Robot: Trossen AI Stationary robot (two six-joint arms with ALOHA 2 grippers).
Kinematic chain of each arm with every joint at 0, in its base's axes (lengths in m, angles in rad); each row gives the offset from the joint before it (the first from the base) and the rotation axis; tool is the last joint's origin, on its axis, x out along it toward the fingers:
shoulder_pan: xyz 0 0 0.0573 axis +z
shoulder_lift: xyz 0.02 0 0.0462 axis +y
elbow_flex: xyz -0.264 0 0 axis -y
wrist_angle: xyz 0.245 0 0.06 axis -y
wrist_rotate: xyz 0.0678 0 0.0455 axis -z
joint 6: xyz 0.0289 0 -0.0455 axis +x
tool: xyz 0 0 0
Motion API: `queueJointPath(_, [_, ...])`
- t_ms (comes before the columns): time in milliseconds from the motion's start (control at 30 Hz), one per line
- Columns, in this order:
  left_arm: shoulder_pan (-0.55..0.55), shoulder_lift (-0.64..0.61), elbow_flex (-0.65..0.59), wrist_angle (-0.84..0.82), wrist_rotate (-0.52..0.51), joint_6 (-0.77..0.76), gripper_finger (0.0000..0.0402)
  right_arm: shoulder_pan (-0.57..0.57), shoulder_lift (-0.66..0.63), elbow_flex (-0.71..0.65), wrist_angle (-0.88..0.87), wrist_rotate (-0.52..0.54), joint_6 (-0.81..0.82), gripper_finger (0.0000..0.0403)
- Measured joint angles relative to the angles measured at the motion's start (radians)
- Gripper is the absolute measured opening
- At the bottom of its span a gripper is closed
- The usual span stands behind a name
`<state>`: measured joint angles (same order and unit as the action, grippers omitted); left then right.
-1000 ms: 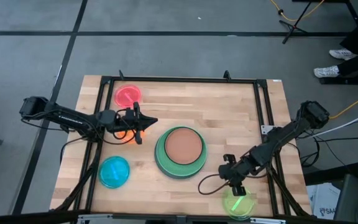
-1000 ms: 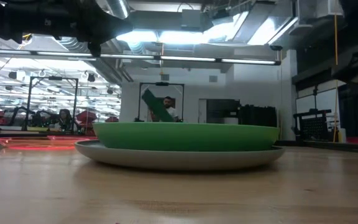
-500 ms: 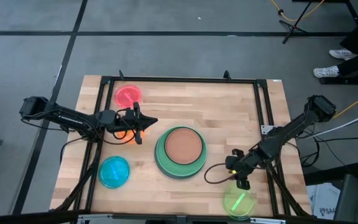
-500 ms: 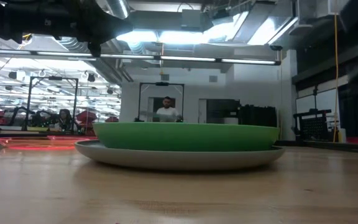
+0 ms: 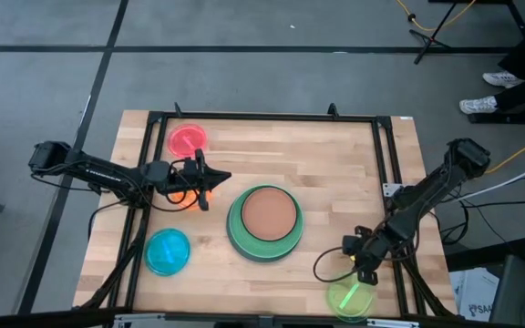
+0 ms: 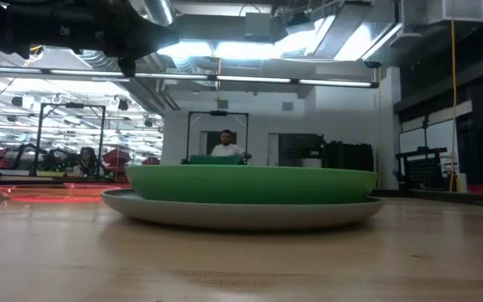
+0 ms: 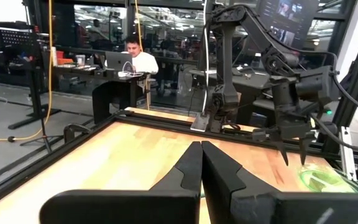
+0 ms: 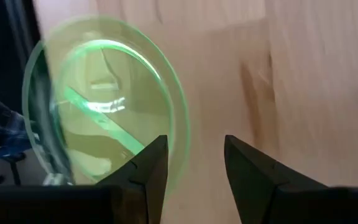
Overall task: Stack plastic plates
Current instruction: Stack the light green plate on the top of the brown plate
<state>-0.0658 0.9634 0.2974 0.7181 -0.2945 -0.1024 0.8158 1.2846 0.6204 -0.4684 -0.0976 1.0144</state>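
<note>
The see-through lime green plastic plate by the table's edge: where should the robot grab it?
Probably by its thin raised rim: the small lime green plastic plate lies flat on the wooden table, so nothing else sticks up. The right gripper, open just above it, could come down over the near edge.

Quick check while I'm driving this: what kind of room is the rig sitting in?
Most likely a robotics lab or open-plan workshop. Beyond the wooden table the left wrist view shows a person at a desk with a laptop, and the low view shows exposed ceiling ducts and strip lights over more workstations.
</note>
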Motion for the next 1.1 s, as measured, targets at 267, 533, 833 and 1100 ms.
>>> queueJointPath(267, [0.000, 0.000, 0.000, 0.000, -0.010, 0.000, 0.0000, 0.009, 0.000, -0.065, 0.117, 0.001, 0.036, 0.0147])
queueJointPath(533, [0.000, 0.000, 0.000, -0.001, -0.011, 0.000, 0.0000, 0.009, 0.056, -0.075, 0.207, 0.003, 0.038, 0.0147])
queueJointPath(833, [0.000, 0.000, 0.000, -0.003, -0.012, 0.000, 0.0000, 0.008, 0.136, -0.072, 0.236, -0.034, 0.015, 0.0117])
queueJointPath(1100, [0.000, 0.000, 0.000, -0.004, -0.012, 0.000, 0.0000, 0.008, 0.139, -0.072, 0.233, -0.026, -0.002, 0.0050])
